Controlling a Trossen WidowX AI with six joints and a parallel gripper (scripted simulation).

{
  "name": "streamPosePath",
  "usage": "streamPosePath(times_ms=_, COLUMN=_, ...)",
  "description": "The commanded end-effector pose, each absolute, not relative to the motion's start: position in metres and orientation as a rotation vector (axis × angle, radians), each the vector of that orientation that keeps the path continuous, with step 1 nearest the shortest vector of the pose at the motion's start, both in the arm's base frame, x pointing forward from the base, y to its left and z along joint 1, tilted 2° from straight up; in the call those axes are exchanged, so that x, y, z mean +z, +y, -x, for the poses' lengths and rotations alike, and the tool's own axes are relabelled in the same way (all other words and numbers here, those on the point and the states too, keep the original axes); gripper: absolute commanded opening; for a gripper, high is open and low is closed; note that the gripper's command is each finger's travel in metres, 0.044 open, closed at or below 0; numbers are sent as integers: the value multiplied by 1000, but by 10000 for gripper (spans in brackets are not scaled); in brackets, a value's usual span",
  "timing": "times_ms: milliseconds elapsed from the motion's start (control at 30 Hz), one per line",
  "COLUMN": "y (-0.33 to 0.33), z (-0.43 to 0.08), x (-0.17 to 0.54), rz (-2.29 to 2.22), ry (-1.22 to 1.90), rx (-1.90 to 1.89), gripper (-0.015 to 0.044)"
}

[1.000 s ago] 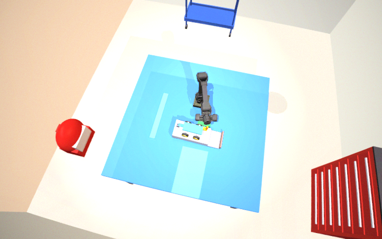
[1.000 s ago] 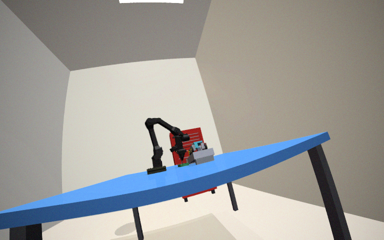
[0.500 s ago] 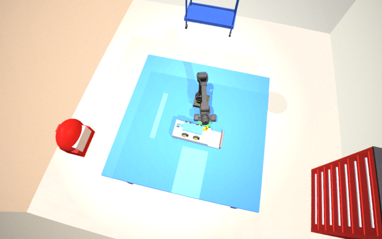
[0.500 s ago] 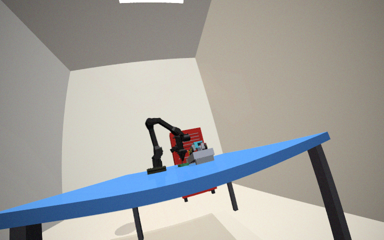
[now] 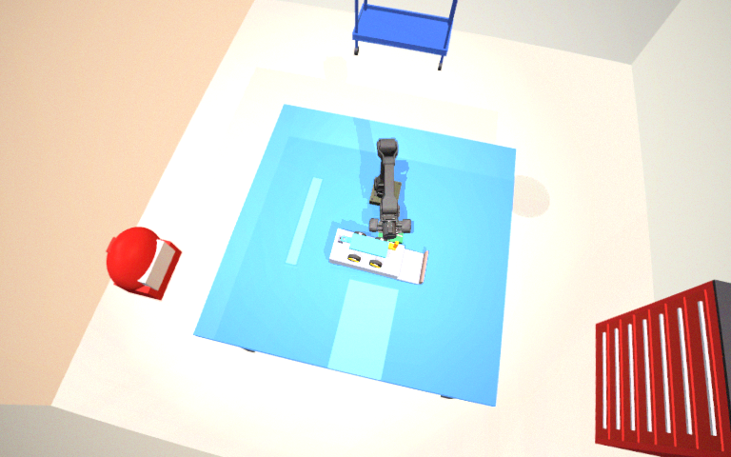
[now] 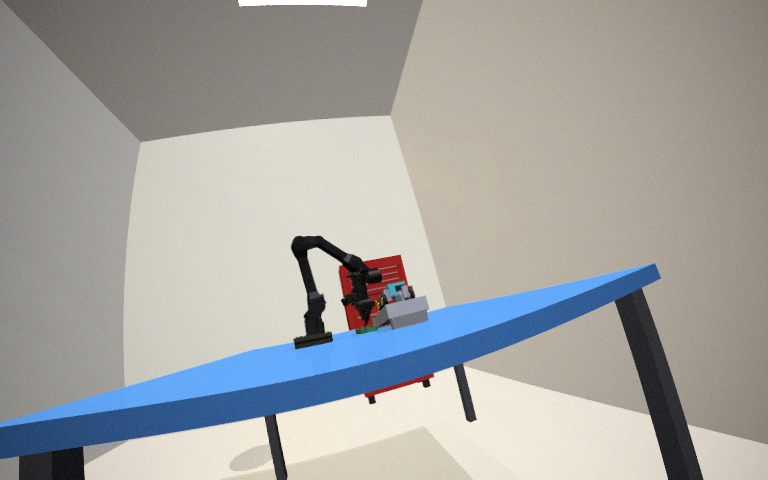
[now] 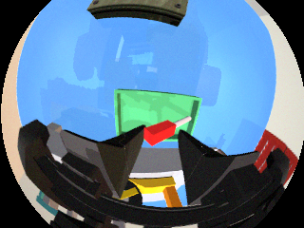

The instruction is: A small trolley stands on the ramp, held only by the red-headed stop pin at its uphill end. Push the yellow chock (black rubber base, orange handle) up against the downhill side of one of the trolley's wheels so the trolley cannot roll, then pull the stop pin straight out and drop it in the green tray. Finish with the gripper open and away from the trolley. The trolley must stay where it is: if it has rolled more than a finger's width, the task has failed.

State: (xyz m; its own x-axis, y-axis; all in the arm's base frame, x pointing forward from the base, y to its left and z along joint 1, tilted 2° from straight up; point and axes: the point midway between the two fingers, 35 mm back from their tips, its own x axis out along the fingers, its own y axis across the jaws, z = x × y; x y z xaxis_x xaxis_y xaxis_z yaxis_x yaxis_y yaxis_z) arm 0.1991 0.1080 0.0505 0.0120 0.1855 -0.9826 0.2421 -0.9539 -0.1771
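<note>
The teal trolley (image 5: 368,246) (image 6: 397,287) stands on the pale ramp (image 5: 412,265) (image 6: 408,318) (image 7: 157,162). The yellow chock (image 5: 394,246) (image 7: 153,184) with its orange handle sits beside a wheel on the trolley's downhill side; contact is hard to tell. My gripper (image 6: 366,321) (image 7: 161,129) is partly open, low over the ramp-side edge of the green tray (image 5: 399,237) (image 6: 367,330) (image 7: 119,114). The red-headed stop pin (image 7: 160,133) lies loose and slanted between and below the fingertips, its shaft over the tray. Whether its head is inside the tray or on the rim is unclear.
The ramp and trolley stand right beside the tray. A reddish bar (image 5: 424,267) crosses the ramp's low end. The arm's base (image 5: 375,198) (image 6: 313,340) (image 7: 138,11) is on the tray's other side, on the blue table (image 5: 447,333) (image 6: 226,373) (image 7: 52,62).
</note>
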Motion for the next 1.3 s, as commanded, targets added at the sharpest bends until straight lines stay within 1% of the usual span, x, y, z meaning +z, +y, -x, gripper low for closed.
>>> streamPosePath(times_ms=0, y=107, z=-199, x=48, rz=-2200, ry=475, rx=-2133, gripper=190)
streamPosePath(times_ms=767, y=96, z=-201, x=38, rz=-2200, ry=474, rx=-2133, gripper=190)
streamPosePath(times_ms=933, y=96, z=-203, x=41, rz=-2207, ry=466, rx=-2126, gripper=321)
streamPosePath(times_ms=967, y=96, z=-203, x=41, rz=-2207, ry=466, rx=-2126, gripper=340)
streamPosePath(times_ms=1133, y=96, z=-203, x=41, rz=-2206, ry=466, rx=-2127, gripper=340)
streamPosePath(times_ms=1267, y=95, z=-201, x=57, rz=-2201, ry=472, rx=-2131, gripper=340)
